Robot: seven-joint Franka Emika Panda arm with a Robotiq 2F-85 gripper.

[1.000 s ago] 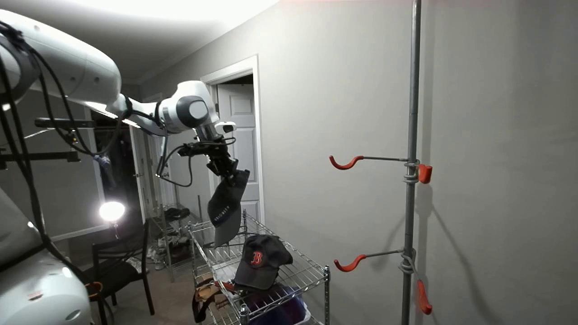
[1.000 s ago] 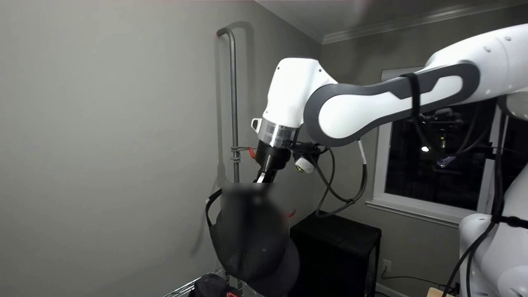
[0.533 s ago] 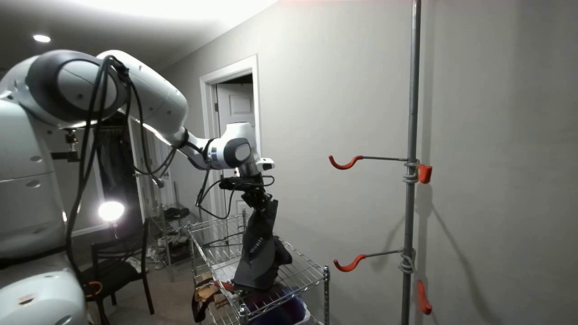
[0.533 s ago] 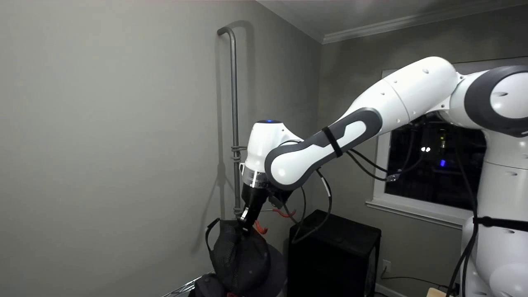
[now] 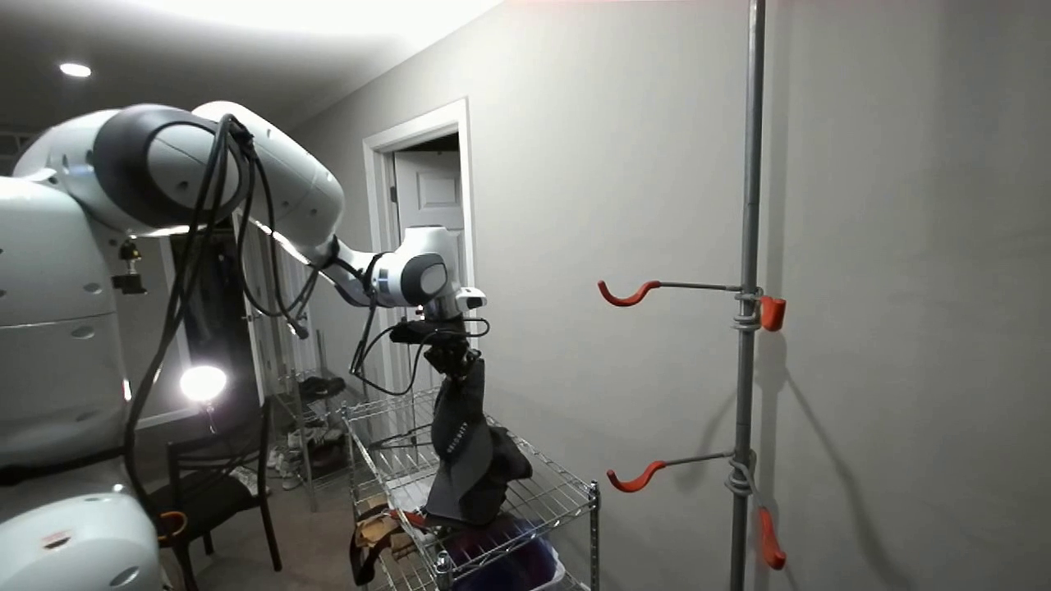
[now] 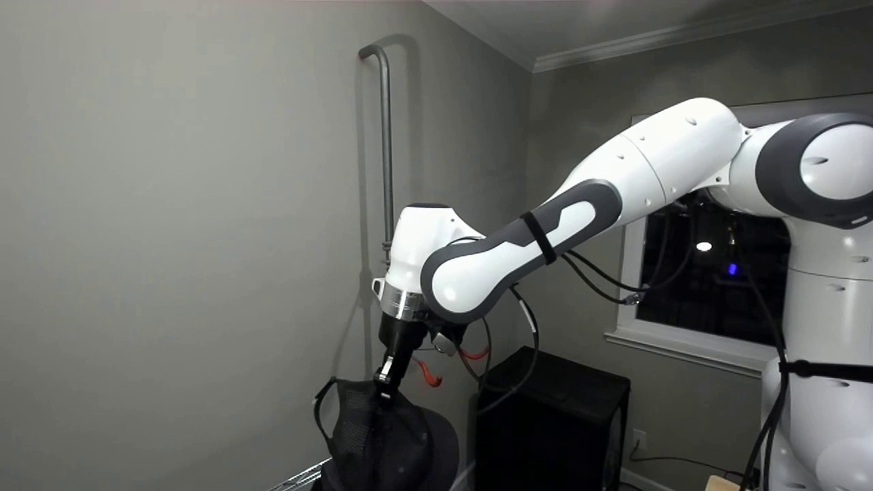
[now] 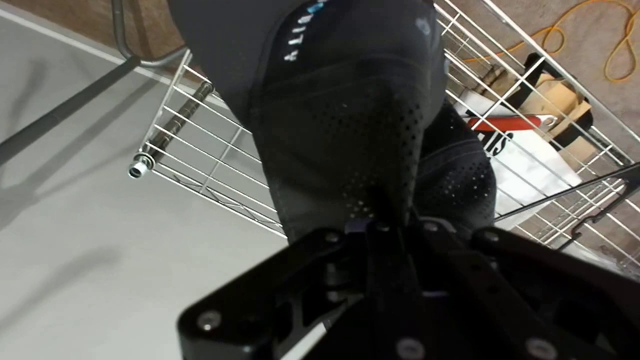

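Jaws pinch a dark lettered cap (image 7: 340,115) at the end away from its brim (image 6: 447,443), and it hangs brim-down above a wire shelf (image 5: 558,492). On that shelf lies a second cap (image 5: 512,460), partly hidden behind the first in an exterior view; I cannot tell whether the two touch.

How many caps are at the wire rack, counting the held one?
2: the held cap, pinched in the end effector, and a second cap on the wire rack, partly hidden by the first. More could be hidden.
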